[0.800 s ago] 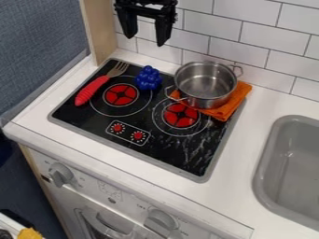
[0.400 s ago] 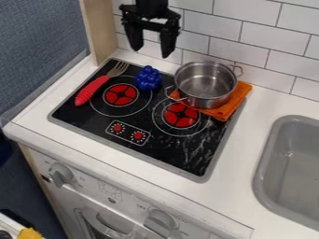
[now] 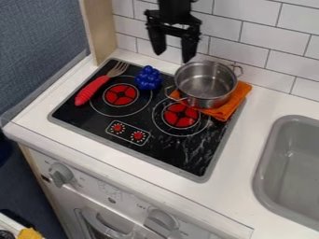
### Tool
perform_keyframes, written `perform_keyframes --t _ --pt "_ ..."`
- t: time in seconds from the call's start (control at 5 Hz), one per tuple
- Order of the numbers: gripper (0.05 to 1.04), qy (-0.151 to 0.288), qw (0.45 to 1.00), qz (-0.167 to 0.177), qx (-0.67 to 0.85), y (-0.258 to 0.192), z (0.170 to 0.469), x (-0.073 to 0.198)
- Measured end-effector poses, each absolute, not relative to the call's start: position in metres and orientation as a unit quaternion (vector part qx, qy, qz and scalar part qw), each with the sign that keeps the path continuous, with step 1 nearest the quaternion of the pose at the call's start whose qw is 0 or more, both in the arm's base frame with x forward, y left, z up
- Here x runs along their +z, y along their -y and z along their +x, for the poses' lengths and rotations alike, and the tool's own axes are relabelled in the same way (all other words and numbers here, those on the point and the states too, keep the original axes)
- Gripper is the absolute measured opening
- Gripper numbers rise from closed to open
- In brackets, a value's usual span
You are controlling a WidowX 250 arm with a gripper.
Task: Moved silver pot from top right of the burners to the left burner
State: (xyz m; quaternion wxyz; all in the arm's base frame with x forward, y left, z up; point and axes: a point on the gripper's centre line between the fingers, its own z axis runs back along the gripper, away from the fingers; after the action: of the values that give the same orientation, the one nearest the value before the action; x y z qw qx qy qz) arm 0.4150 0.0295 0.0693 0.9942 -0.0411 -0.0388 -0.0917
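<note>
"Where is the silver pot (image 3: 205, 81)?"

"At the back right of the black cooktop (image 3: 168, 149), upright on an orange cloth (image 3: 233, 105). It sits just behind the red centre of the right burner (image 3: 181, 115), with its two looped wire handles on opposite sides."

"And the gripper (image 3: 173, 56)?"

"Black, hanging down from the top edge, in front of the white tiled wall (image 3: 252, 42). In this slanted view it appears above and a little to the left of the pot. Its jaws are spread, with a wide gap between them."

"What is at the left burner (image 3: 121, 94)?"

"Its red centre shows in full. A bumpy blue toy (image 3: 148, 78) (rather like a bunch of grapes) stands at its back right. Along its left side lies a fork (image 3: 93, 88), its red handle toward the front and its metal tines toward the back."

"What else should I picture?"

"Two small red knobs (image 3: 128, 133) are drawn in a panel near the cooktop's front left. Around the cooktop runs a white worktop (image 3: 249, 177), with a grey sink (image 3: 265, 182) set in at the right. A pale wooden post (image 3: 98, 30) rises behind the cooktop's left corner, and below the front edge is a white oven front with grey dials (image 3: 60, 174)."
</note>
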Motion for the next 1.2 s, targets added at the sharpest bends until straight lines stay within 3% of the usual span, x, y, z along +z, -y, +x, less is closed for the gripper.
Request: perform_keyframes --t 0.2,0.4,0.8,1.0,1.2 --pt "0.961 0.001 0.994 -0.038 -0.105 -0.021 0.421 0.044" --pt "0.815 -0.028 0.993 -0.034 -0.107 -0.022 0.419 0.027" --pt "0.247 -0.029 0.993 -0.029 -0.114 -0.023 0.419 0.027" --pt "0.103 -0.025 0.992 -0.034 -0.115 -0.021 0.419 0.029" --pt "0.072 -0.011 0.992 -0.044 -0.118 -0.017 0.420 0.038"
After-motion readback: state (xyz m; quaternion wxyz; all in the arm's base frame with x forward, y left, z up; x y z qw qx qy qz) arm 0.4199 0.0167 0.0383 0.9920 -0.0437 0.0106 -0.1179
